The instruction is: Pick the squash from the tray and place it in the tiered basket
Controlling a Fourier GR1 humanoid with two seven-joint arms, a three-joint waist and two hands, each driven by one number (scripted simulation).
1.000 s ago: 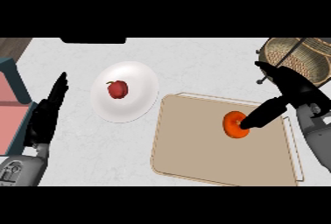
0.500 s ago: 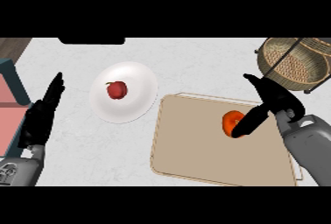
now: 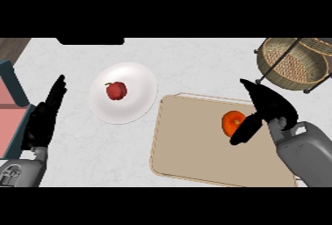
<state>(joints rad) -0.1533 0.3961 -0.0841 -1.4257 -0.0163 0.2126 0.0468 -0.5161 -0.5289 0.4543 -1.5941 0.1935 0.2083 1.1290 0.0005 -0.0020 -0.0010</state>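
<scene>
Now: right hand [image 3: 267,110] at squash [image 3: 231,122] on tray [image 3: 194,149].
Right hand open at the squash's right side, thumb low, fingers above; lift not evident. Squash lies on the tray's upper right part, round, no clear long axis. Basket [image 3: 295,61] up and right of the hand, near. Left hand [image 3: 43,121] released, resting at left edge. Plate [image 3: 133,94] holds a red fruit [image 3: 116,90]. No writing legible.

Pale counter [image 3: 194,66] with plate [image 3: 139,81], tray [image 3: 188,145], tiered basket [image 3: 292,61].
</scene>
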